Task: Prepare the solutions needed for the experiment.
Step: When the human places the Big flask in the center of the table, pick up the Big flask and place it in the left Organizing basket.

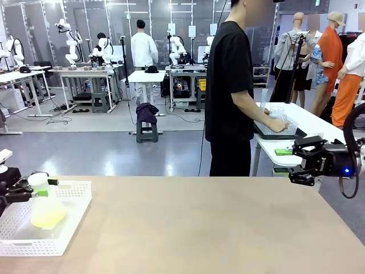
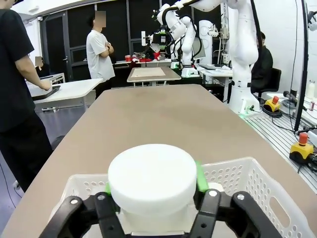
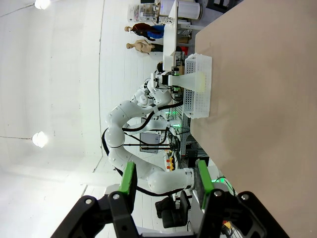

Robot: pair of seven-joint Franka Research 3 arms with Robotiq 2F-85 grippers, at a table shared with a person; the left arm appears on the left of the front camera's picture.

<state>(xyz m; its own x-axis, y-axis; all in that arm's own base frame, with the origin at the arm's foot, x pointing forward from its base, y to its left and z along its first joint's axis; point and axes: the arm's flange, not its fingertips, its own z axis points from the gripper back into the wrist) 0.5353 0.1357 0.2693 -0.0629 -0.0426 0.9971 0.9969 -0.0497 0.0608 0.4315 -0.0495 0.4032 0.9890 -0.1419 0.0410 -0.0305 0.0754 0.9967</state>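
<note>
Front view: the left gripper (image 1: 35,189) sits at the neck of a white-capped, clear conical flask (image 1: 45,206) standing upright in a white perforated plastic basket (image 1: 68,228) at the left end of the table. The solutions (image 1: 48,217), a pale yellow-green watery liquid, lie in the flask's wide bottom. The green pads flank the neck, but I cannot tell from here whether they touch it. The step in hand looks like setting the flask down in the basket; to do it well, the jaws should spread fully clear of the cap and the arm should draw straight back, so the flask is not tipped. The right gripper (image 1: 290,164) hovers off the table's right edge with its jaws partly apart and nothing between them. The light brown tabletop (image 1: 217,228) is smooth. Beyond it a person in a black shirt (image 1: 231,91) stands at a white side table (image 1: 308,123), hands at a dark tray.

Left wrist view: the flask's round white cap (image 2: 152,179) sits between the green pads (image 2: 200,177), which lie close on either side; contact is not plain. The basket's rim curves just beyond.

Right wrist view, rolled sideways: the right gripper's green pads (image 3: 129,184) stand moderately apart and empty, aimed along the table toward the far basket and flask, in a bright lab room with other workbenches
</note>
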